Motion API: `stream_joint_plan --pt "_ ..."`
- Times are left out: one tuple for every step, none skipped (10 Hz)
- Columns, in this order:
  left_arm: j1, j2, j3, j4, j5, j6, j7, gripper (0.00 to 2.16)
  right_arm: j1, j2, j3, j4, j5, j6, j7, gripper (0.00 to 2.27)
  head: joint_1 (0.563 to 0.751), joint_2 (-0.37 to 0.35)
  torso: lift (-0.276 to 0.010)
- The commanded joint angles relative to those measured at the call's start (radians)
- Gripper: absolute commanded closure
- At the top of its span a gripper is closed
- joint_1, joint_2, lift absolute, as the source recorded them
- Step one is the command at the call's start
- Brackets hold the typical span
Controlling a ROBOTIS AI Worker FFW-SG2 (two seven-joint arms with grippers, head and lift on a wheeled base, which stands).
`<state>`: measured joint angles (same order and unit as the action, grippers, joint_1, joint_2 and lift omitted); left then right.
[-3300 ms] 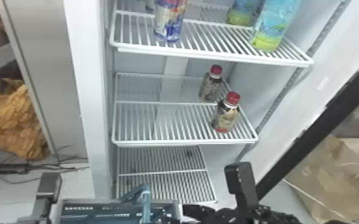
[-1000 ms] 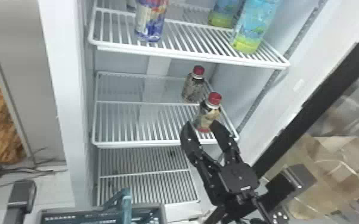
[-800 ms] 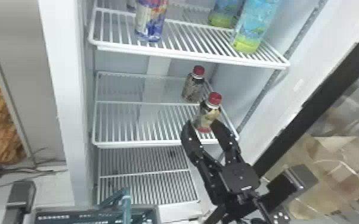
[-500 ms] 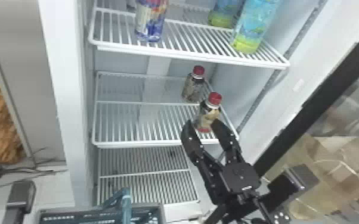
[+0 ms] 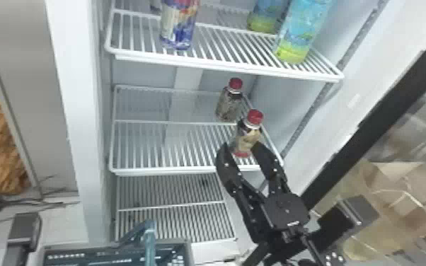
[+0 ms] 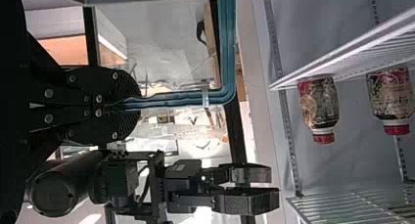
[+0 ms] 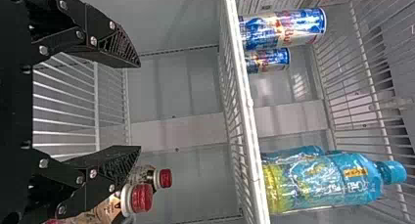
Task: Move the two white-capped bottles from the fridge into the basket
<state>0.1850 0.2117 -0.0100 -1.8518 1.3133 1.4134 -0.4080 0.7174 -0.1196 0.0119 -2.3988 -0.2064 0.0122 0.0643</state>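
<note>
Right claw spread near shelf edge, by front bottle.

Middle shelf: smooth, coated wire. Front bottle, near its front right corner: glossy sleeve, smooth plastic cap. Can, near upper shelf's front edge: glossy metal. Basket: plastic. Bag: creased, matt paper.

And here's the right arm, in from the bottom edge of the head view, its right gripper reaching forward, slanting a touch leftward, black fingers spread wide apart (quite the gape!). Over to the left arm, low at the left side, and its left gripper has both flat fingers pinched together.
</note>
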Motion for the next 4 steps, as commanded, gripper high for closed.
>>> stream_joint_plan --pt "-0.001 0.000 -0.002 0.000 0.001 -0.002 0.000 1.16 0.002 0.000 0.000 0.002 -0.001 0.002 0.000 0.50 0.695 -0.350 -0.260" --pt "-0.001 0.000 0.000 0.000 0.001 -0.002 0.000 1.16 -0.001 0.000 0.000 0.002 -0.001 0.002 0.000 0.50 0.695 -0.350 -0.260" --pt "-0.001 0.000 -0.002 0.000 0.001 -0.002 0.000 1.16 0.002 0.000 0.000 0.002 0.001 0.002 0.000 0.50 0.695 -0.350 -0.260" --pt "-0.001 0.001 -0.002 0.000 0.001 -0.002 0.000 1.16 -0.001 0.000 0.000 0.002 0.001 0.002 0.000 0.50 0.695 -0.350 -0.260"
